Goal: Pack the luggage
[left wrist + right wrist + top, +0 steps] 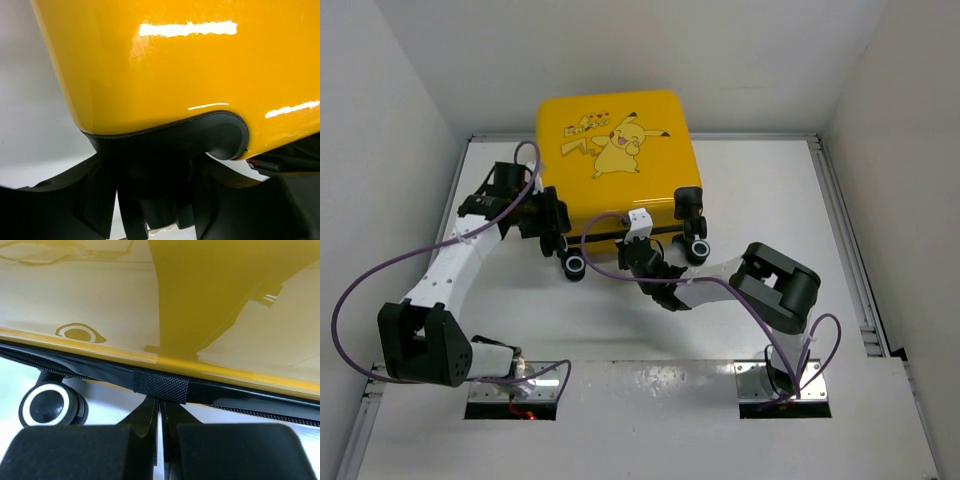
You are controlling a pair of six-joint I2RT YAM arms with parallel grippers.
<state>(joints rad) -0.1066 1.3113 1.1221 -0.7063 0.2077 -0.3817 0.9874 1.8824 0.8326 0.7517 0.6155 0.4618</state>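
The luggage is a glossy yellow hard-shell suitcase with a Pikachu print. It lies flat and closed at the back middle of the table, its black wheels toward me. My left gripper is at its near left corner. In the left wrist view the left gripper straddles the black wheel mount under the yellow shell and looks clamped on it. My right gripper is at the middle of the near edge. In the right wrist view the right gripper is shut, its tips just under the black fabric tab on the zipper band.
The white table is enclosed by white walls on three sides, with a metal rail along the right. A wheel with a white ring stands left of my right fingers. Purple cables loop off both arms.
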